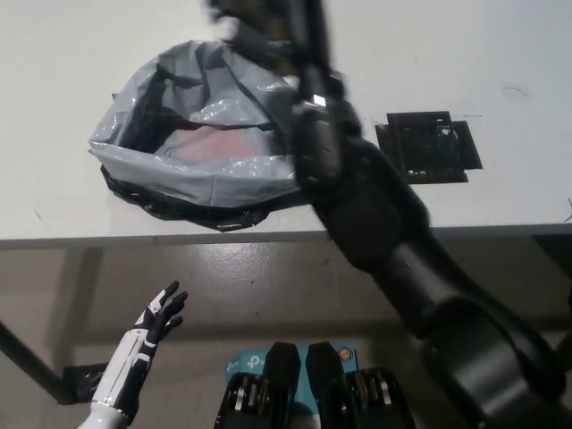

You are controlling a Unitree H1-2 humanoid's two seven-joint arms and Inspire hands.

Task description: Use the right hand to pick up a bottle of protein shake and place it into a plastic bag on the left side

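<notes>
Right hand (259,22), blurred and cut off by the upper picture edge; whether it holds anything cannot be told. The black forearm hides the right rim of the plastic bag (179,161), and no bottle is discernible.
</notes>
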